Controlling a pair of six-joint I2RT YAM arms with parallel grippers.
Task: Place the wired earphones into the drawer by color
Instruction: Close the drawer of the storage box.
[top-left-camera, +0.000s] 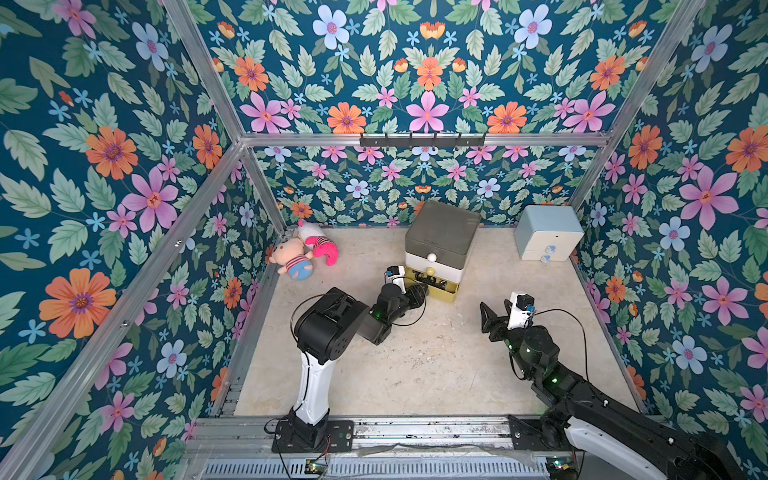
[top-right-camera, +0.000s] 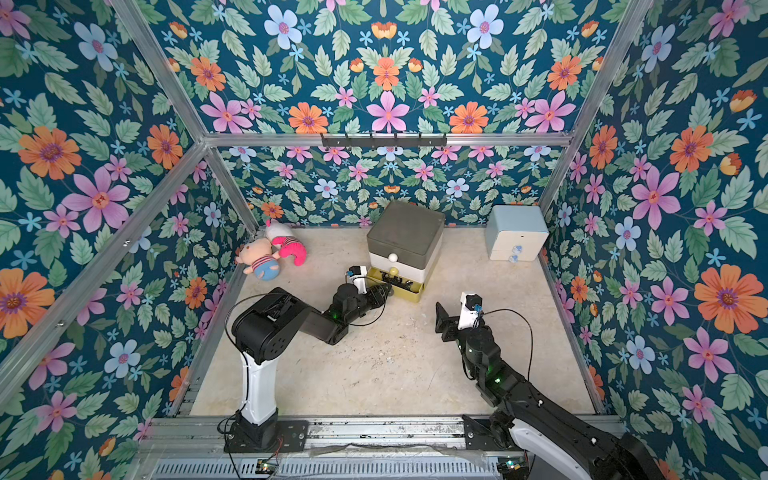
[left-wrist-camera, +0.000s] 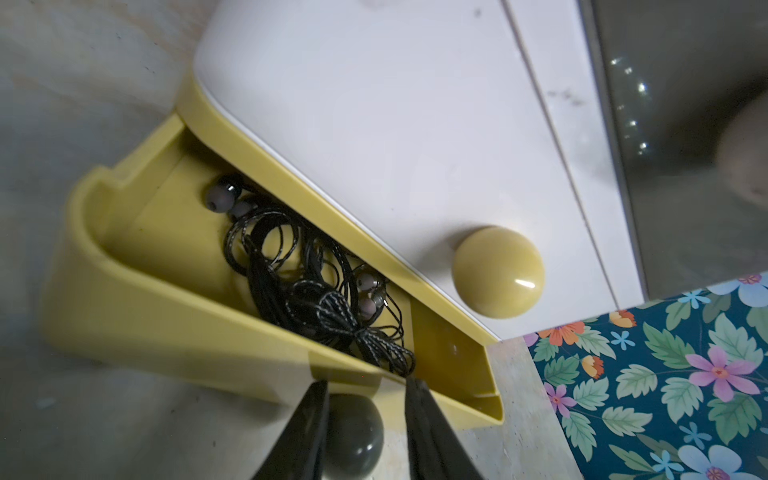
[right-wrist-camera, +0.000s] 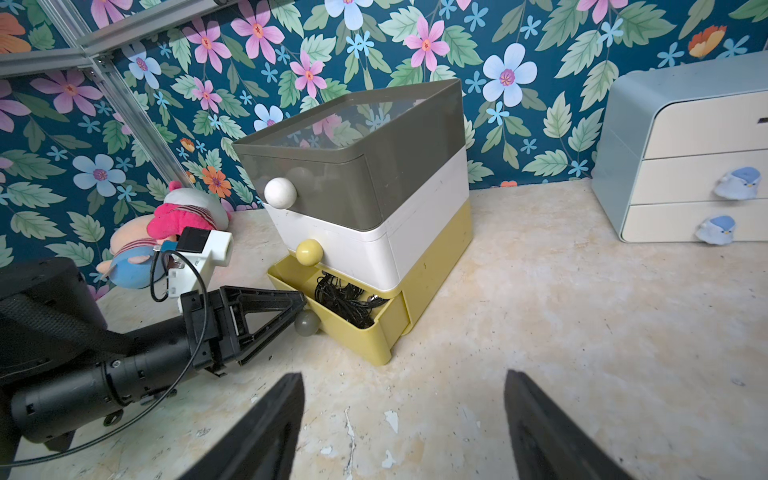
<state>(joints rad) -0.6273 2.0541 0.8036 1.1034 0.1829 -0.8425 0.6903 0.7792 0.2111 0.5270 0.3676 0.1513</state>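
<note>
Nearest the arm bases, the bench (top-left-camera: 415, 365) is scuffed, with flaked patches. Farther back on the left arm's side, two plush toys (top-left-camera: 303, 253) lie in the rear corner. A pale blue-and-white cabinet (top-left-camera: 548, 237) stands in the opposite rear corner, well apart from the drawer (right-wrist-camera: 374, 187).

The drawer stands mid-rear, near the back wall. Its yellow bottom tier (left-wrist-camera: 124, 299) is pulled partway out, and black wired earphones (left-wrist-camera: 299, 282) lie tangled inside it. The white and grey tiers above are pushed in. What they hold cannot be seen.

The right pincer (right-wrist-camera: 405, 432) hovers over bare bench in front of the drawer, its jaws spread wide and holding nothing. The left pincer (left-wrist-camera: 368, 382) is at the front of the yellow tier, part open, with the tier's grey ball knob (left-wrist-camera: 353, 432) between its fingers. One finger touches the knob, and a sliver of gap shows at the other.
</note>
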